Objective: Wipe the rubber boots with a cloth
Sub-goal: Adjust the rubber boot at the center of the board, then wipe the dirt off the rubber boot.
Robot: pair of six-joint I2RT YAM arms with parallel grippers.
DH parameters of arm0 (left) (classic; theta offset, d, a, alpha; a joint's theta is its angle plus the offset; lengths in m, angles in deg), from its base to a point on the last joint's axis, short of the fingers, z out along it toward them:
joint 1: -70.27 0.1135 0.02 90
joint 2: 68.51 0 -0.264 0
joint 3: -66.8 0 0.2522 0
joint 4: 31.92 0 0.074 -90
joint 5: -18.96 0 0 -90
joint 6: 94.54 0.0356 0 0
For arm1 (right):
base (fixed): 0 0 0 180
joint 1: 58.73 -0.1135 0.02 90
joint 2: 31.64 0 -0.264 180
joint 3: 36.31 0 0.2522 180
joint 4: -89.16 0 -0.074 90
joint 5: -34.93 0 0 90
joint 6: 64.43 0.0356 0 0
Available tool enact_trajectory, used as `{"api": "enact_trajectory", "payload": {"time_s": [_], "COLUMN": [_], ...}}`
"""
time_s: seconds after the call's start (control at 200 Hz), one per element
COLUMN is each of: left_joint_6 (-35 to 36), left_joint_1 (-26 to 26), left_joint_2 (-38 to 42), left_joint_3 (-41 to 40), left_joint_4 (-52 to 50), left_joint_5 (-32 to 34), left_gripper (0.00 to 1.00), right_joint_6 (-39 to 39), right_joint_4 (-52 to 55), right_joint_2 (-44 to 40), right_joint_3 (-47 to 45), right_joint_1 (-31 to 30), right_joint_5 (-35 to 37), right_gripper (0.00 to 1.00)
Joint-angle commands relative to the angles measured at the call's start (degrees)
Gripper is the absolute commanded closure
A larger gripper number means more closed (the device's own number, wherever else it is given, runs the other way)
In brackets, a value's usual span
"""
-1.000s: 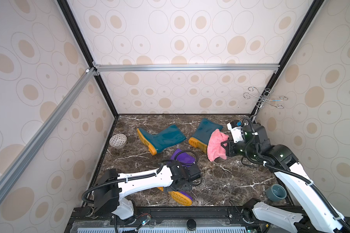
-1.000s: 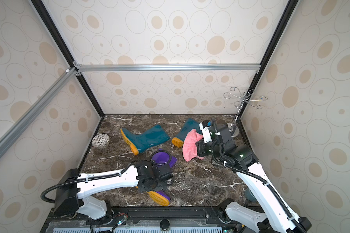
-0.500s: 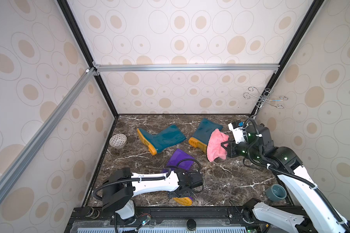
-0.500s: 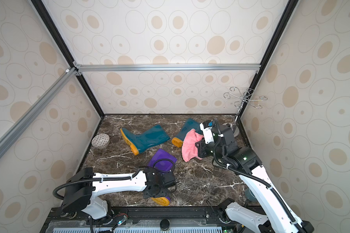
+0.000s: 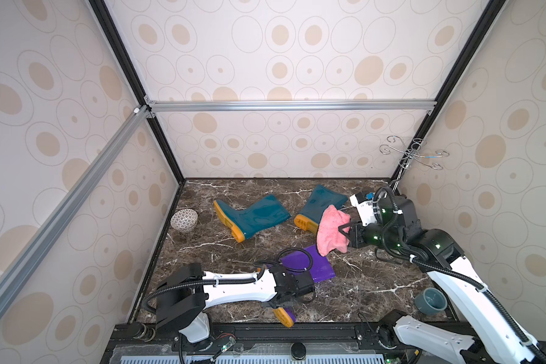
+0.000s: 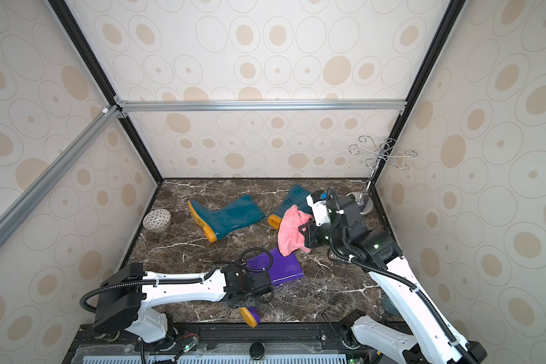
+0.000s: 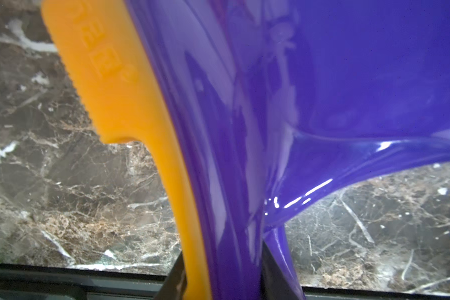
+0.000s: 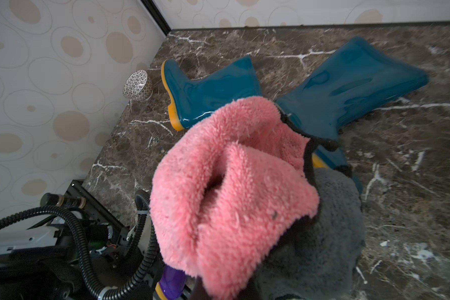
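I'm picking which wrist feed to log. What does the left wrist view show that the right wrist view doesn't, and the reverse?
Left wrist only: a close-up of the purple boot with raised lettering on its orange sole. Right wrist only: the pink cloth, a teal boot, a second teal boot and the patterned bowl. Both: part of the purple boot and the marble table.

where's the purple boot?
In both top views the purple boot lies front-centre on the table, foot gripped by the left gripper, shaft toward the pink cloth.

purple boot (image 7: 244,130) sole (image 7: 109,78): raised letters, unreadable
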Motion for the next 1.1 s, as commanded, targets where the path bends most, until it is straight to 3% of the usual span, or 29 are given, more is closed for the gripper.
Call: {"api": "enact_trajectory", "payload": {"time_s": [0.0, 0.125, 0.175, 0.475, 0.655, 0.785, 0.975, 1.095], "left_joint_6": [6.74, 10.18, 12.17, 21.69, 27.80, 32.17, 33.60, 32.89], "left_joint_1": [0.73, 1.69, 2.52, 6.22, 7.65, 8.22, 9.27, 9.32], "left_joint_2": [-0.32, 0.26, 1.22, 8.60, 13.71, 17.73, 19.40, 18.11], "left_joint_3": [0.19, 1.44, 0.90, -6.78, -12.28, -17.01, -21.71, -22.14], "left_joint_4": [-3.43, -4.90, -4.93, 5.08, 17.90, 26.82, 33.81, 34.54], "left_joint_5": [6.87, 13.71, 15.21, 20.74, 16.40, 12.61, 9.39, 9.10], "left_gripper": [0.78, 0.85, 1.00, 1.00, 1.00, 1.00, 1.00, 1.00], "right_joint_6": [3.36, 6.20, 7.74, 20.12, 25.95, 28.03, 34.70, 34.03], "right_joint_4": [-6.95, -13.26, -15.90, -35.65, -46.56, -49.38, -58.29, -52.70], "right_joint_2": [2.63, 6.63, 8.40, 22.41, 32.72, 38.02, 47.62, 45.67], "right_joint_3": [-2.75, -5.46, -6.69, -14.78, -15.63, -14.56, -12.98, -12.56], "right_joint_1": [-2.74, -4.67, -4.74, -13.72, -17.41, -20.90, -23.03, -25.56], "right_joint_5": [-4.68, -5.31, -6.39, -5.55, -4.33, 3.31, 1.88, 11.56], "right_gripper": [1.00, 1.00, 1.00, 1.00, 1.00, 1.00, 1.00, 1.00]}}
